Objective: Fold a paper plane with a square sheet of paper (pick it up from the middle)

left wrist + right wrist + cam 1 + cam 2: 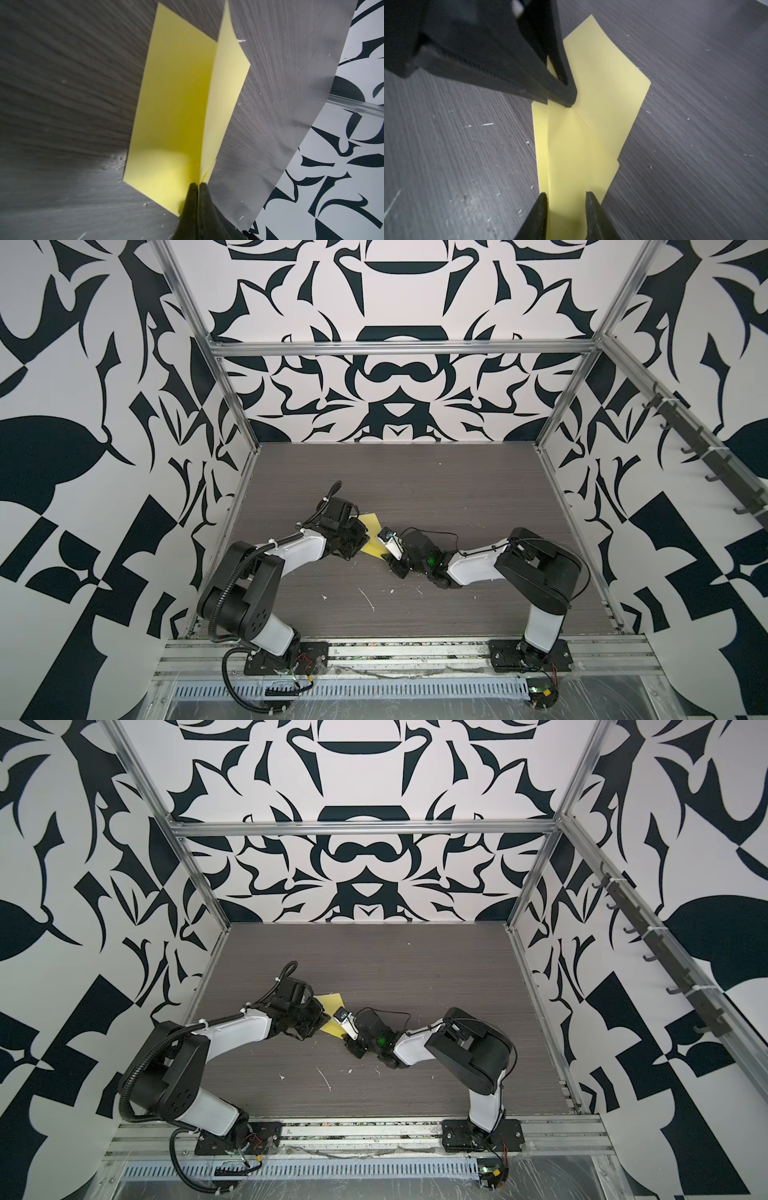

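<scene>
One thin yellow paper sheet point(176, 116), creased along its length. You will find it on the dark grey wood-grain tabletop point(457, 497), left of the middle in both top views, between the left gripper point(198, 185) and the right gripper point(565, 195). From the left wrist, one panel lies flat on the table and the other stands up from the crease. From the right wrist, fainter diagonal creases cross the sheet.

Two claws, states:
- left gripper: tips pressed together on one end of the crease, with the paper pinched between them.
- right gripper: tips narrowly apart, with a band of the sheet lying between them. You cannot tell whether they touch it.

In your way: in both top views the left gripper's black body and the right arm's white wrist piece point(390, 542) cover most of the sheet.

Surroundings:
- Small white flecks point(368, 598) lie on the tabletop nearer the arm bases, well apart from the sheet.
- Black-and-white patterned walls point(104, 448).
- Aluminium frame bars point(399, 347).
- Rail of dark hooks point(702, 452) on the right wall.
</scene>
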Action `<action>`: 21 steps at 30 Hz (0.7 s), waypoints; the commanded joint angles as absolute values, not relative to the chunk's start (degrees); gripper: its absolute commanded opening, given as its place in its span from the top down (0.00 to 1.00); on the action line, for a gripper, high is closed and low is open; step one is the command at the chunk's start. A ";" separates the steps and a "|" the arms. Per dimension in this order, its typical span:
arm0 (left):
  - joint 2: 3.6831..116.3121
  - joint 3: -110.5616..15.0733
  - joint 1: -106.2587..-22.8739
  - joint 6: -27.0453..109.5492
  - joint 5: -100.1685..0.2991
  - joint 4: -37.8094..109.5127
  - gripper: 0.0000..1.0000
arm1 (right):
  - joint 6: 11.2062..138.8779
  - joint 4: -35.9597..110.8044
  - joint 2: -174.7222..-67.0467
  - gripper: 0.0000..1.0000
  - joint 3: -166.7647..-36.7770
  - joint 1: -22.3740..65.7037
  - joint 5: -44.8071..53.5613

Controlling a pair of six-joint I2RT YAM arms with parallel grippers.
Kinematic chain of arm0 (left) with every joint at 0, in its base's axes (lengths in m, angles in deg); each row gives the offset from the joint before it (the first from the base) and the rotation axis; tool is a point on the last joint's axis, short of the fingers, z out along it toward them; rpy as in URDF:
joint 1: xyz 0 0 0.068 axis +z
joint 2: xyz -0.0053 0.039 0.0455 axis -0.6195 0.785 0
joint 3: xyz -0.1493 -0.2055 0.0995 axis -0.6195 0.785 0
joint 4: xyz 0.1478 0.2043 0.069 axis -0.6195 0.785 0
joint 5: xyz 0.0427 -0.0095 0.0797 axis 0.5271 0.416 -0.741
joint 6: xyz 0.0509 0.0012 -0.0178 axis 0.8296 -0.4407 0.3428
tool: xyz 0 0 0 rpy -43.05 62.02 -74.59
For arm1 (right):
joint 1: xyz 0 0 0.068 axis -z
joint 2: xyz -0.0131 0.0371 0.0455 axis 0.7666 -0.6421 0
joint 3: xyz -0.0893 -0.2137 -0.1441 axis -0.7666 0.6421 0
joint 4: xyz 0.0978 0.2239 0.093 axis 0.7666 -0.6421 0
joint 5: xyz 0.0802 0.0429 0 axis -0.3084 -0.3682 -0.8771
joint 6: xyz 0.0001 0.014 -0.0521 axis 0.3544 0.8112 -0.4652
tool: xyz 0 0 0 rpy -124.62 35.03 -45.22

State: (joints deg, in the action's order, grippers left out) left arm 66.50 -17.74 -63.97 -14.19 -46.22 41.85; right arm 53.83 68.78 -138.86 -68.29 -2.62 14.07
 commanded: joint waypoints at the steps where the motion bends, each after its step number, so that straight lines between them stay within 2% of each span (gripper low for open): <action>1: 66.76 -18.67 -64.16 -15.00 -46.39 42.99 0.98 | 52.60 71.50 -138.76 0.67 -70.30 -3.04 15.22; 11: 66.60 -18.46 -64.12 -15.53 -46.38 43.50 0.94 | 52.59 72.41 -139.43 0.70 -70.39 -3.11 15.84; 21: 64.97 -18.48 -63.37 -15.04 -47.17 45.08 0.86 | 53.04 72.26 -139.61 0.88 -70.12 -3.07 15.49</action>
